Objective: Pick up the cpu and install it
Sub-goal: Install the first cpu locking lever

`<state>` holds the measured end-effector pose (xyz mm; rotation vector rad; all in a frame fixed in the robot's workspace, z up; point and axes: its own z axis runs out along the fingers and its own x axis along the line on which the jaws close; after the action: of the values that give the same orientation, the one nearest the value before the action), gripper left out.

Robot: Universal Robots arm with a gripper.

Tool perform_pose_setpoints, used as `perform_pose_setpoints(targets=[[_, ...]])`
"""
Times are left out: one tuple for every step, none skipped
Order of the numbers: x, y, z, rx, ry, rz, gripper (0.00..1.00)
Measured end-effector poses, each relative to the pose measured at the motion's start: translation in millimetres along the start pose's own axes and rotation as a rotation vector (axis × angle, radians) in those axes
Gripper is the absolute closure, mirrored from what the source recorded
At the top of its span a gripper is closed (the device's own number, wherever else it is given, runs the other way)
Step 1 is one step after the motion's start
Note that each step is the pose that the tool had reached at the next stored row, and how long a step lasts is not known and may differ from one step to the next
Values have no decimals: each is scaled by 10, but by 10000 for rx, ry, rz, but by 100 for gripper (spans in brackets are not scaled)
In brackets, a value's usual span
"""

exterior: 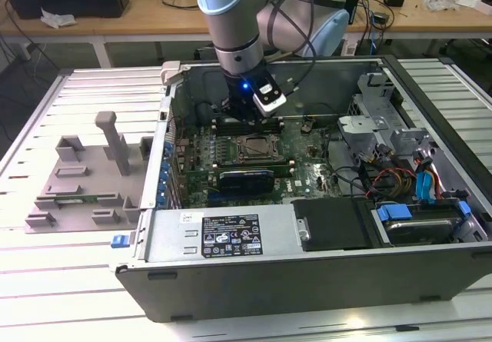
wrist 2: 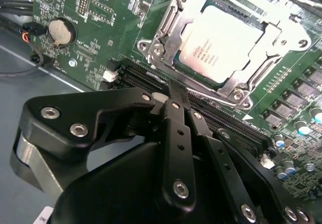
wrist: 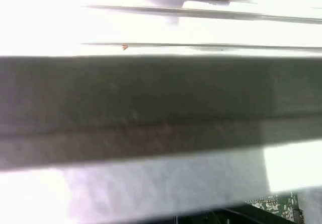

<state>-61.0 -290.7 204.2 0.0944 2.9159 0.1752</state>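
CPU (wrist 2: 221,45) sits flat in the socket (wrist 2: 166,32) on the green motherboard (wrist 2: 100,12), its silver-grey top facing up and framed by the metal bracket around it; in the exterior view it shows as a small pale square (exterior: 253,148) near the middle of the board. The board lies inside an open computer case (exterior: 307,273) that rests on a white slatted counter (exterior: 46,280).

The arm reaches down into the case from the far side, and the claw (exterior: 244,121) hangs just above the board, close behind the socket. In the second wrist view the claw (wrist 2: 175,90) has its black fingers (wrist 2: 177,128) drawn together into a narrow stack with nothing between them, the tips lying over the dark memory slots (wrist 2: 226,118) right beside the socket's edge. The CPU is near the tips but apart from them.

A round coin battery (wrist 2: 61,31) sits on the board away from the socket. On the exterior view's left, a grey fixture (exterior: 84,180) with upright posts lies on the counter beside the case.
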Motion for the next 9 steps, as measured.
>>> perform_pose_setpoints(targets=[[4, 1, 0, 0, -3, 1, 89], [6, 1, 1, 0, -9, 0, 89], [8, 0, 4, 0, -27, -2, 89], [11, 0, 7, -3, -61, -5, 89], [18, -1, 13, -9, -135, -12, 89], [23, -1, 15, -13, -184, -14, 89], [26, -2, 17, -16, -216, -17, 89], [27, -2, 16, -15, -228, -19, 89], [27, -2, 16, -15, -231, -20, 89]])
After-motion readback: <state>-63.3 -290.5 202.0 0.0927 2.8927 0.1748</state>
